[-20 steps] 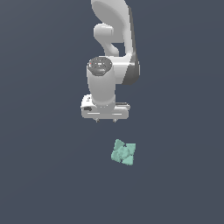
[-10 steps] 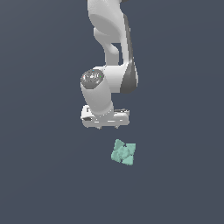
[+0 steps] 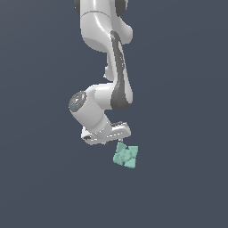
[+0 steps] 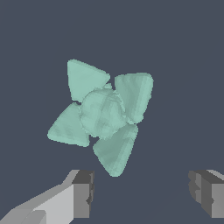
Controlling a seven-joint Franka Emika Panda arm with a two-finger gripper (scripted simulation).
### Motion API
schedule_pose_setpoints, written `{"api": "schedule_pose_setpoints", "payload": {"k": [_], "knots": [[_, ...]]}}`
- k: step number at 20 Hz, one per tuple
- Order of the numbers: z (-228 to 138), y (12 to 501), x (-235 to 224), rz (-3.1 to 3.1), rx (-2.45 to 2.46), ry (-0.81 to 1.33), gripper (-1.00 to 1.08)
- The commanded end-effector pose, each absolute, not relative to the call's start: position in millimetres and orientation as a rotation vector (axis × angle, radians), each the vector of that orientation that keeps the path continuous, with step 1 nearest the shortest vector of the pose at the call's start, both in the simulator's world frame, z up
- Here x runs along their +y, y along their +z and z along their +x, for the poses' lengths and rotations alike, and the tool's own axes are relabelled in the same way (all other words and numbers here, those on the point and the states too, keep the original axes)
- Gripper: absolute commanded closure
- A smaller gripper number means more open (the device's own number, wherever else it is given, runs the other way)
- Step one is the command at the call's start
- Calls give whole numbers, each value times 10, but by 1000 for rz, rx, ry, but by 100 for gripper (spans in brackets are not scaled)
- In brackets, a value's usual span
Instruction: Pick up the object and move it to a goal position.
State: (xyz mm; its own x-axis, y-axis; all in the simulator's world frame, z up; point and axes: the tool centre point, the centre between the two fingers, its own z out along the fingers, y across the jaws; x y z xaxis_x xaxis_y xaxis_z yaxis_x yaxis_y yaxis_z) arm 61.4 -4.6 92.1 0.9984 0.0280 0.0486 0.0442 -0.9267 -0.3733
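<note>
Now: end effector poised open beside the object

Spread wide with nothing between its fingers, the end effector holds nothing. In the wrist view the teal object lies apart from both fingertips. In the exterior view the object rests on the dark surface, just beside the end effector.

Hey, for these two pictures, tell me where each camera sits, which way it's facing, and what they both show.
Exterior view: sits off the arm, its exact position unknown; it faces the white arm and the gripper lowered close beside the teal object.
Wrist view: rides on the wrist, looking past the gripper at the object ahead; only the two fingers show, spread apart, nothing between them.
Shared: both show the same teal object and the gripper, the object not yet grasped.
</note>
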Motion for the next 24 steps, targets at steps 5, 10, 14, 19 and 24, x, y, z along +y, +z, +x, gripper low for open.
{"api": "schedule_pose_setpoints", "payload": {"k": [5,10,14,19,24], "knots": [[889,763,-37,-2592,-55,-164,-60],[1032,709,-70,-2507,-45,-230,-60],[1102,690,-96,-2465,-38,-266,-60],[1134,682,-111,-2447,-34,-282,-60],[1139,627,-71,-2451,-33,-278,-60]]}}
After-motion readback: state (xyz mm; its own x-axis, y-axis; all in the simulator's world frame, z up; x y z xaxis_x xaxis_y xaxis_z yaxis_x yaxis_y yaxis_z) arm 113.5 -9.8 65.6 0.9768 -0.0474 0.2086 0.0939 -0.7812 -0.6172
